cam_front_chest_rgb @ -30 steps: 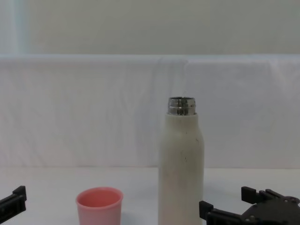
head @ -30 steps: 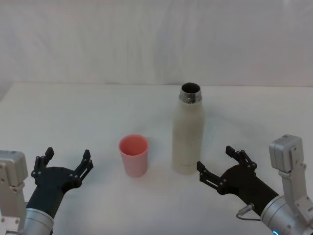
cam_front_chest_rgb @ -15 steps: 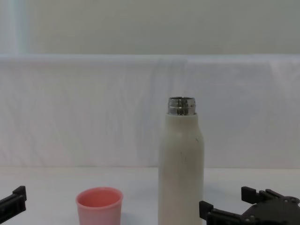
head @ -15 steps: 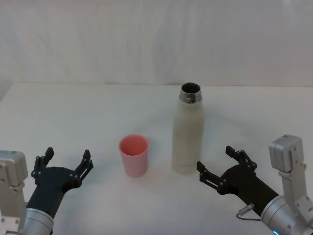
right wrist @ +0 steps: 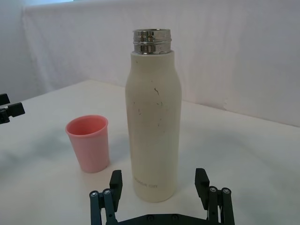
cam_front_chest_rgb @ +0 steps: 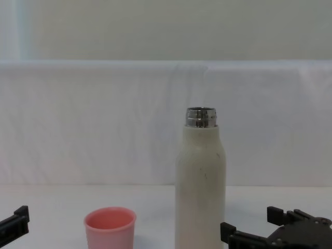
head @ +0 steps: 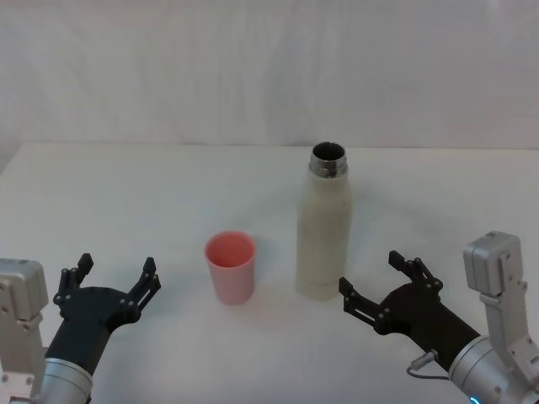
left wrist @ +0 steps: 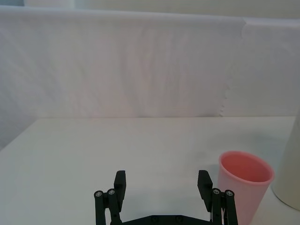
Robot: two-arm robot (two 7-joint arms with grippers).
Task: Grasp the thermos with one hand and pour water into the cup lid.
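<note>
Thermos (head: 324, 227) stands upright near the middle of the white tabletop (head: 168, 194), cap off, its steel neck (head: 328, 162) open to the air. Looking down the mouth there's only darkness; whether it holds water cannot be told. Small dark scuffs show on its cream body in the right wrist view (right wrist: 153, 126).

Cup (head: 230, 266) sits just left of the thermos, a clear gap between them, mouth up. Its inside looks plain pink and dry, nothing pooled in it as seen from the left wrist (left wrist: 244, 185).

Right hand (head: 381, 282) waits low at the near right, fingers spread wide, the near finger tip close to the thermos base but not touching. From its own camera the two fingers (right wrist: 115, 180) bracket the bottle's foot. Left hand (head: 111, 273) is parked at the near left, also wide open, well apart from the cup.

Against the pictures from a second ago, nothing has shifted: thermos, cup and both hands sit just where they were.

In the chest view the cup's (cam_front_chest_rgb: 110, 225) base and the thermos's (cam_front_chest_rgb: 201, 192) foot are cut off by the lower edge, and the right hand (cam_front_chest_rgb: 251, 228) is half out of frame.
</note>
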